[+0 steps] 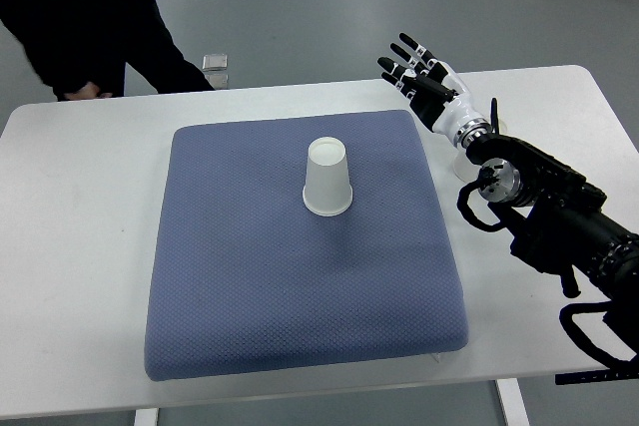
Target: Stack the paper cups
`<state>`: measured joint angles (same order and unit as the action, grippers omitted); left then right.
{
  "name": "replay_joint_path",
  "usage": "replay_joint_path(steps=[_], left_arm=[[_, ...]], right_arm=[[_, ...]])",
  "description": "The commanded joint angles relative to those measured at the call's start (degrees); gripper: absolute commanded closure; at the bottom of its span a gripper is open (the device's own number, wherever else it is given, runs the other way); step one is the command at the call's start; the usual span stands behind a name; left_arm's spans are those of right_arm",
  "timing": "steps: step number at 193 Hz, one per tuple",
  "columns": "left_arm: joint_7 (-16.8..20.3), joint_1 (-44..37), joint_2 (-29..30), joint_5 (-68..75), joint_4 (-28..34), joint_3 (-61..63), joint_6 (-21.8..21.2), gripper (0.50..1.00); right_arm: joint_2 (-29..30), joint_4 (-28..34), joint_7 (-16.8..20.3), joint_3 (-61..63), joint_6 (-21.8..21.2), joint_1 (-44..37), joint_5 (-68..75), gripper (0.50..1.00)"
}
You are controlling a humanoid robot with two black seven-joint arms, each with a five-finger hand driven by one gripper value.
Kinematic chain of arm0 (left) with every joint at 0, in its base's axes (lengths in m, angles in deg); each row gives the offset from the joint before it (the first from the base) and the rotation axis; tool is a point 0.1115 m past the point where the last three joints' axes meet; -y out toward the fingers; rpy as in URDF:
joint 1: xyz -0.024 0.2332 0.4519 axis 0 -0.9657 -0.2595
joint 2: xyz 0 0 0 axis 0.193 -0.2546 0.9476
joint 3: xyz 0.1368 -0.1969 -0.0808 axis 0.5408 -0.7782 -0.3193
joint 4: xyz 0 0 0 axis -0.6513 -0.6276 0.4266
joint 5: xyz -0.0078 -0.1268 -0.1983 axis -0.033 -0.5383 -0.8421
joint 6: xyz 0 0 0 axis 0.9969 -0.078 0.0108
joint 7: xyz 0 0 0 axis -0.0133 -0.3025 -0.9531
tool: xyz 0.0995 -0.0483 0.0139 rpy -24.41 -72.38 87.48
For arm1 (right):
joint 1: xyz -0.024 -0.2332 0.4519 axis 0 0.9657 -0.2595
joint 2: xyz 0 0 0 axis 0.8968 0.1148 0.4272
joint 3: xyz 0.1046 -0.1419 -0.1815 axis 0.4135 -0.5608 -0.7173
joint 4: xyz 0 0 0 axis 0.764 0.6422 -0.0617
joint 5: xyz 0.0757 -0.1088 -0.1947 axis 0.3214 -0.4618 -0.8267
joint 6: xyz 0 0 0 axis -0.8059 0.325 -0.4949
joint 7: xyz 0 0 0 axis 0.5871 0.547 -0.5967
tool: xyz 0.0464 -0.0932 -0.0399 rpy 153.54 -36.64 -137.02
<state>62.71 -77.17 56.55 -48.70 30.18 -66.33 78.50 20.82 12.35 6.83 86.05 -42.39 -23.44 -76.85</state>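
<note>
A white paper cup (327, 179) stands upside down near the middle of the blue-grey mat (250, 286); it may be a stack, which I cannot tell. My right hand (417, 73) hovers past the mat's far right corner, fingers spread and holding nothing, well to the right of the cup. Its black arm (559, 216) comes in from the lower right. The left arm is out of view.
The mat lies on a white table (70, 246). A person in dark clothing (90, 17) stands at the far left edge, one hand (85, 93) near the table. A small pale object (215, 62) lies on the floor beyond.
</note>
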Motion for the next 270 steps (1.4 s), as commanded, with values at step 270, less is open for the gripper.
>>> replay_joint_path(steps=[270], left_arm=[[0.0,0.4,0.0,0.2,-0.7,-0.1,0.1,0.500]], right_arm=[[-34.5,42.0,15.7,-75.3,-18.0,-69.4,-39.0,0.572]])
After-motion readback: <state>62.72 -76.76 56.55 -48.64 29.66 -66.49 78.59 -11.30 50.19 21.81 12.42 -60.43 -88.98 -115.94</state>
